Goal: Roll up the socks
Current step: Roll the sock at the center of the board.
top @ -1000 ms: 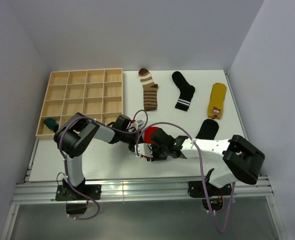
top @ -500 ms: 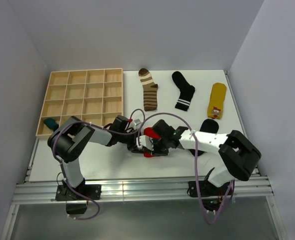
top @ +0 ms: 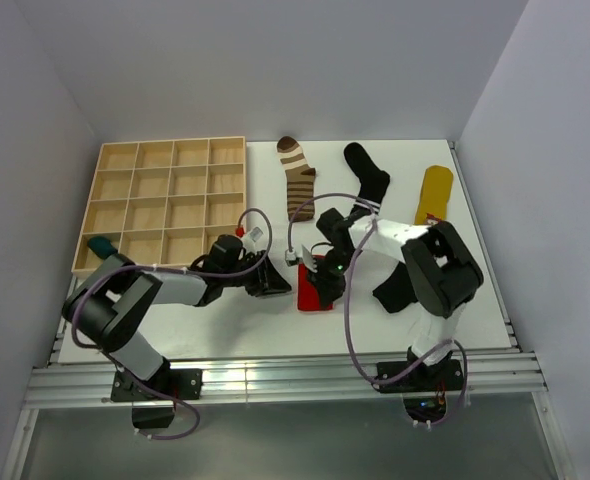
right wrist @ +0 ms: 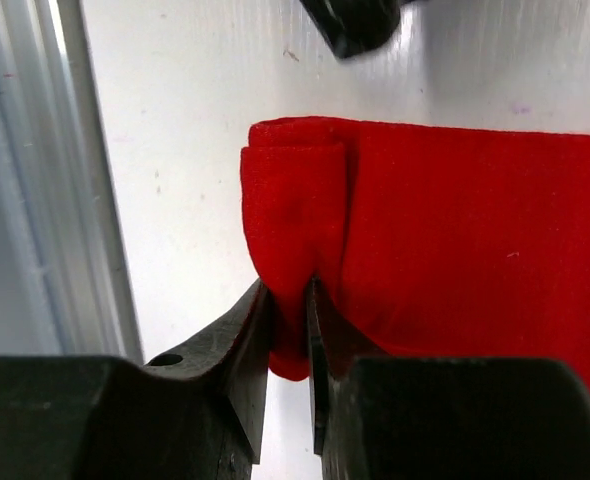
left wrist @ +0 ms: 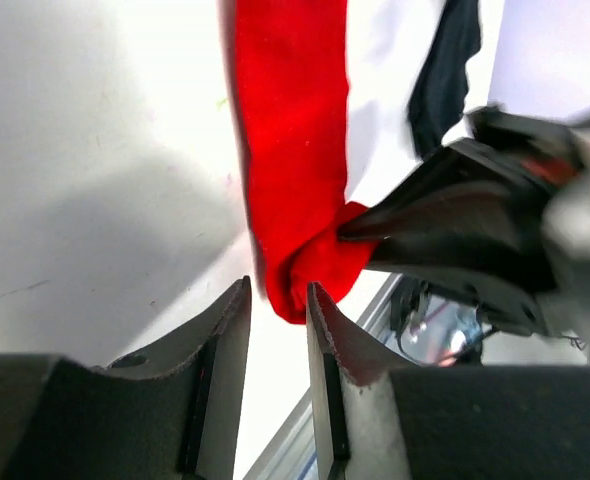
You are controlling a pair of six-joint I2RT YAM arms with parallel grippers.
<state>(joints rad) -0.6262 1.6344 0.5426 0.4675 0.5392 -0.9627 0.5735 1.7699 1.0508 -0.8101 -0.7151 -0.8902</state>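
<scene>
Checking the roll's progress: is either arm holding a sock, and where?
The right gripper pinches the red sock by its folded end; the left gripper is open, holding nothing.

White-black arms [top: 180, 288], seemingly purple cables [top: 347, 325].

The right fingers [right wrist: 243, 345] pinch the folded end of the red sock [right wrist: 455, 230].

The top view looks steeply down from high behind the near edge, covering the whole counter [top: 225, 325]. Both wrist views sit very close, facing from opposite sides the red sock [top: 316, 292] lying centre-frame in the top view.
</scene>
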